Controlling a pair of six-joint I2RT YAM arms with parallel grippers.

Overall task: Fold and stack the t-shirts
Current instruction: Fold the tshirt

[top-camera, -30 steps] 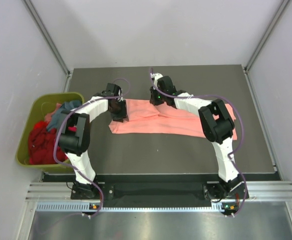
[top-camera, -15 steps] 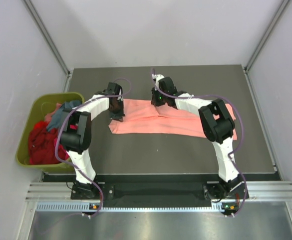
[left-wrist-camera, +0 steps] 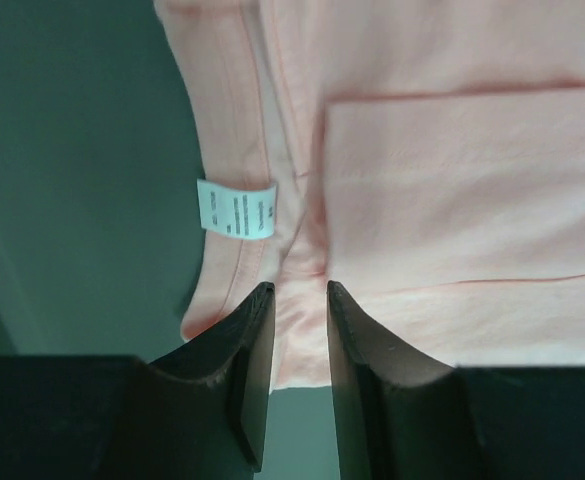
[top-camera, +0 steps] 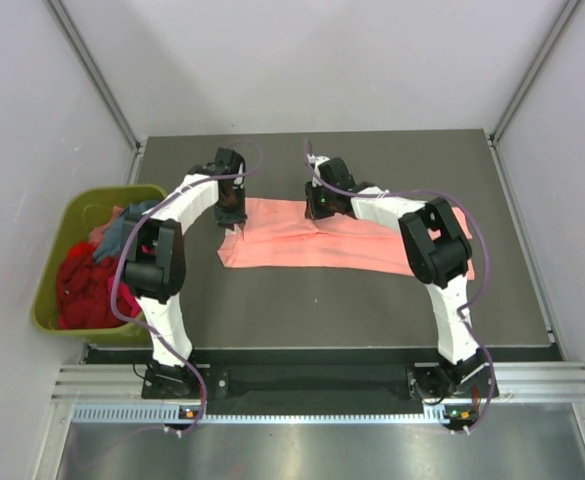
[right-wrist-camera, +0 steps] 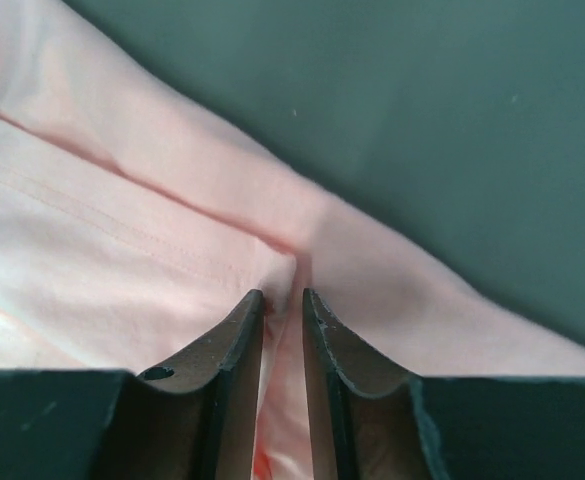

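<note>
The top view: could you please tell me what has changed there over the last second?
The left tool reached farther forward, along the left edge of the pink shirt toward its far corner; it now stands open above the cloth, holding nothing. The right tool shifted only slightly at the shirt's far edge. The shirt itself and the green bin stayed put.

Print on the label (left-wrist-camera: 235, 210) just beyond the left jaws is too blurred to read. Whether the right jaws pinch the pink shirt (right-wrist-camera: 92, 260) is unclear.
</note>
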